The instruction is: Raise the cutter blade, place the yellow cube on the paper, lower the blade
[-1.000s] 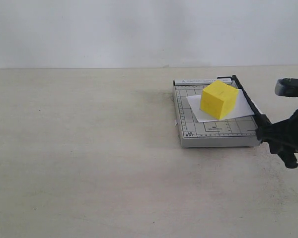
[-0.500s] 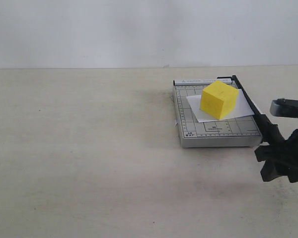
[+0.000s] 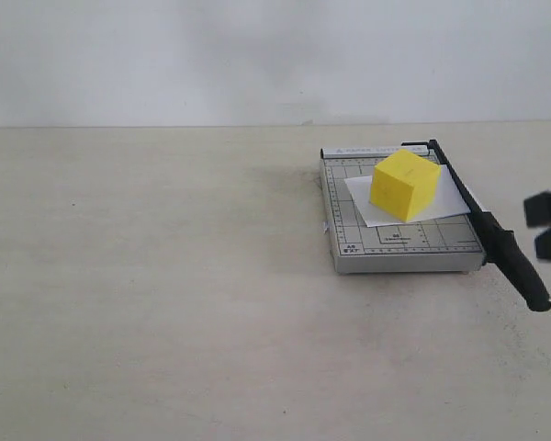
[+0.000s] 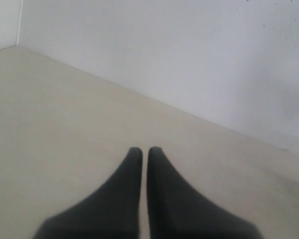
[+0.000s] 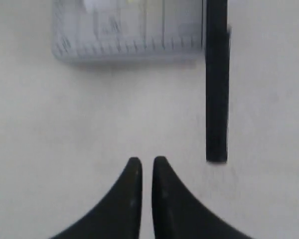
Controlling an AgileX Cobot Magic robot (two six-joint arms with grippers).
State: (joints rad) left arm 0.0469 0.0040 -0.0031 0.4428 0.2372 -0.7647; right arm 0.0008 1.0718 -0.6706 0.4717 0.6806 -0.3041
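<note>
The yellow cube [image 3: 404, 185] rests on the white paper [image 3: 445, 197], which lies on the grey gridded board [image 3: 399, 241]. The cutter blade [image 3: 482, 225] lies lowered along the board's right edge, its thick handle end [image 3: 523, 273] sticking out past the front. In the right wrist view the blade [image 5: 217, 84] and board [image 5: 127, 35] show beyond my right gripper [image 5: 147, 160], which is shut and empty, clear of the handle. Only a dark bit of the right arm [image 3: 549, 223] shows at the exterior view's right edge. My left gripper [image 4: 144, 149] is shut, over bare table.
A pale wall [image 3: 257, 55] stands behind the beige table [image 3: 165, 294]. In the left wrist view the table meets the wall [image 4: 189, 59] along a slanted line.
My right gripper has let go of the blade handle and drawn back to the right, almost out of the exterior view. The blade stays lowered on the board.
</note>
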